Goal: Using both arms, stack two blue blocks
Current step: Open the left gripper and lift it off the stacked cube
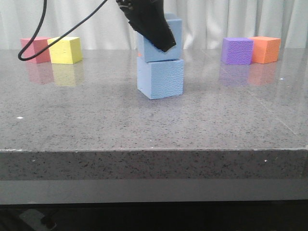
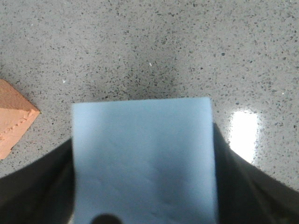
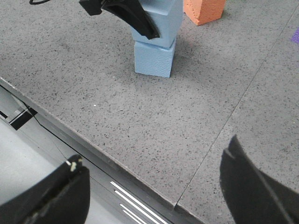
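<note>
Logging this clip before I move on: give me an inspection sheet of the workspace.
Surface: grey speckled table, glossy.
Job's things: upper blue block sits on lower blue block, slightly askew.
Clutter: red cube, yellow cube, purple cube, orange cube along the far edge.
Grippers: left claw opening around upper blue block; right claw open, empty, near the table's front edge.
Cables: black cable.
Surroundings: white curtain.

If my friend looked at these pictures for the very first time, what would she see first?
Probably the two blue blocks in the middle of the grey table: the upper blue block sits on the lower blue block, with the black left gripper opening around the upper one. Next, the bright cubes at the back: a red cube and yellow cube far left, a purple cube and orange cube far right.
</note>
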`<state>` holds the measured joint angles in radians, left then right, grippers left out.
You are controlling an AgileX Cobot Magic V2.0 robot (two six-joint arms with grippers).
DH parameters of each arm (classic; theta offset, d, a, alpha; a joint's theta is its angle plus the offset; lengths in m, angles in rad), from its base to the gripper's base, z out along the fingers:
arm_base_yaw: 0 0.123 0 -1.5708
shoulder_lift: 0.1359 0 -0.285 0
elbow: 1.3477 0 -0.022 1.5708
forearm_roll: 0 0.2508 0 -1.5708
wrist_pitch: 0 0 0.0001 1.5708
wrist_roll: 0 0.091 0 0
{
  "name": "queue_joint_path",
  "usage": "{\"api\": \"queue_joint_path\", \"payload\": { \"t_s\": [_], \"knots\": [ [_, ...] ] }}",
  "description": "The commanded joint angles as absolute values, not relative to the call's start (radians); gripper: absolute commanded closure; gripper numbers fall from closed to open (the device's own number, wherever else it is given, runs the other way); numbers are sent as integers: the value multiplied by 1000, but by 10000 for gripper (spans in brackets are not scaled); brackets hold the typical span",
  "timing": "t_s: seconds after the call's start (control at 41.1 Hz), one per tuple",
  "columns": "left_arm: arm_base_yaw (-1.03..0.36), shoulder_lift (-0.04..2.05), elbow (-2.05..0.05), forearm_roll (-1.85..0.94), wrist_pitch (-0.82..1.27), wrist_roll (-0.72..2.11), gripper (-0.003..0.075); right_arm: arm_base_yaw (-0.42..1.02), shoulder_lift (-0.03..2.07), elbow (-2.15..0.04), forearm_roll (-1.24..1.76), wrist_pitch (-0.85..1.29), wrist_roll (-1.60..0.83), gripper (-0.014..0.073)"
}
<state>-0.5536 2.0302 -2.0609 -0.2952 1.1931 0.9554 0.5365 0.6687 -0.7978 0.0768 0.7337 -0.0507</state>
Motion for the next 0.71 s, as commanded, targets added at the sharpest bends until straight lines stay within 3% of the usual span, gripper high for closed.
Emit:
{"api": "queue_joint_path", "payload": {
  "t_s": [0.0, 0.146, 0.681],
  "knots": [
    [-552, 1972, -2093, -321, 1163, 935, 150, 529, 664, -821, 78, 672, -60, 8],
    [-552, 1968, -2093, -321, 1160, 909, 115, 529, 664, -821, 78, 672, -60, 8],
    [-548, 1769, -2091, -294, 1143, 643, 121, 529, 664, -821, 78, 672, -60, 8]
  ]
}}
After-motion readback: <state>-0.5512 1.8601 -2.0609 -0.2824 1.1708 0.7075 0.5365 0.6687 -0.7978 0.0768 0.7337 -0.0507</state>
